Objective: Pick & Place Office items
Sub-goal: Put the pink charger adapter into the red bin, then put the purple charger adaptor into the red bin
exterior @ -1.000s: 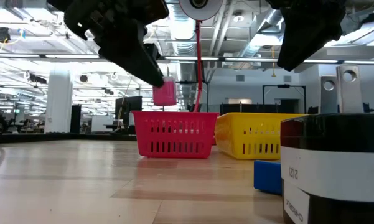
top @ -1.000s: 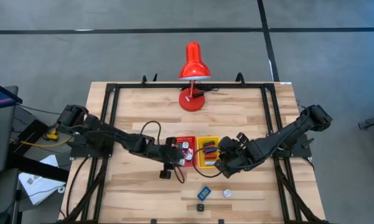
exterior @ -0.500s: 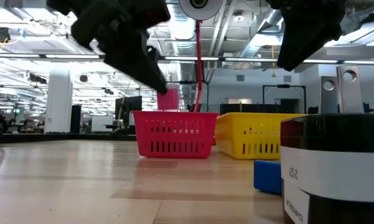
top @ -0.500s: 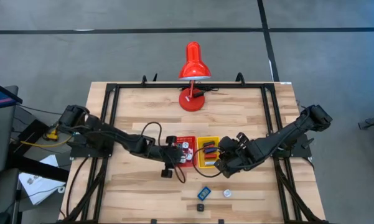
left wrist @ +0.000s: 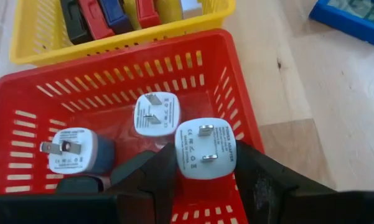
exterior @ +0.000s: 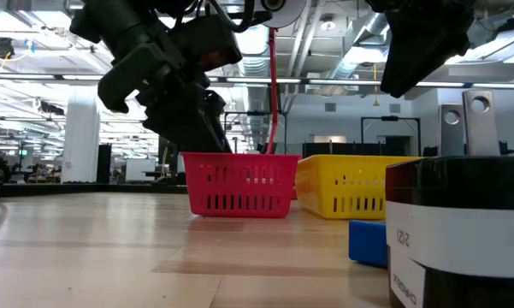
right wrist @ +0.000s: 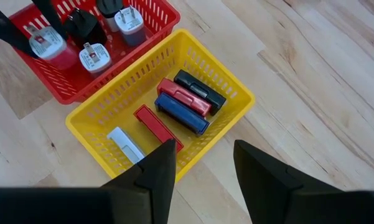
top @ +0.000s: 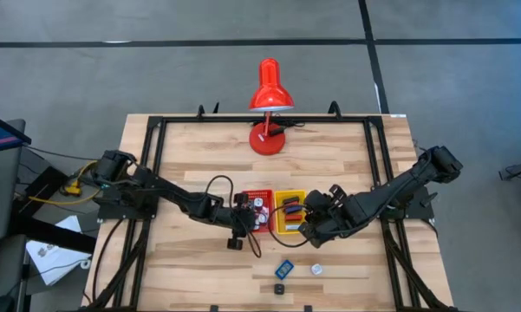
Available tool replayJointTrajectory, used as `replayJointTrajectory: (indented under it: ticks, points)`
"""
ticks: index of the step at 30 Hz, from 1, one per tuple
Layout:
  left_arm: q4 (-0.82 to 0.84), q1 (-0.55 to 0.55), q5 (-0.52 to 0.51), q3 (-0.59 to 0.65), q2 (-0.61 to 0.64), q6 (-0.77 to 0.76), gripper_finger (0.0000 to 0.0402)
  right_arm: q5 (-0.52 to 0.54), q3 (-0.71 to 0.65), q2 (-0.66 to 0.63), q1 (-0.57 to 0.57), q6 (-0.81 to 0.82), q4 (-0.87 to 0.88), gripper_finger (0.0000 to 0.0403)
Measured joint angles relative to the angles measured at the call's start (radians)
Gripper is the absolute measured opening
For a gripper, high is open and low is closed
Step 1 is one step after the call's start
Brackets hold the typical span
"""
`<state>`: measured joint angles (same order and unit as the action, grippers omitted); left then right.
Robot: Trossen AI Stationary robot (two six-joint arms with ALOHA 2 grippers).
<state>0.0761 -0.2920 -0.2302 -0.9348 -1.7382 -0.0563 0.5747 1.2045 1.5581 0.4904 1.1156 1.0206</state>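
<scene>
A red basket and a yellow basket stand side by side mid-table. The red one holds white and dark wall plugs. The yellow one holds flat red, blue, black and white pieces. My left gripper is low over the red basket, shut on a white-faced plug with two prongs. My right gripper hangs open above the yellow basket's near side with nothing between its fingers. A blue item, a white knob and a black piece lie near the front edge. My left gripper pinches the plug's two opposite sides between its two fingers. The fingers slant down from the table's left. The pronged face points back up toward the wrist. The plug sits inside the red basket's rim; whether it touches the bottom I cannot tell.
A red desk lamp stands at the far middle of the table. A black frame runs along the table's sides. In the low view a black-and-white cylinder and a blue block sit close to the camera.
My left gripper has gone down and a little toward the table's right with the plug. The plug, earlier above the red basket's rim in the low view, has sunk behind it.
</scene>
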Motion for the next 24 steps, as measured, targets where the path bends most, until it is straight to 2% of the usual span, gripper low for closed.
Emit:
replayJointTrajectory:
  ticks: [12, 24]
  points:
    - [-0.002, 0.0, 0.0, 0.0, 0.0, -0.021, 0.0166, 0.0, 0.0, 0.0, 0.0, 0.0, 0.0, 0.0154]
    - [-0.026, 0.01, 0.0, 0.023, 0.0, -0.029, 0.0152, -0.001, 0.0, 0.0, 0.0, -0.024, -0.001, 0.0154]
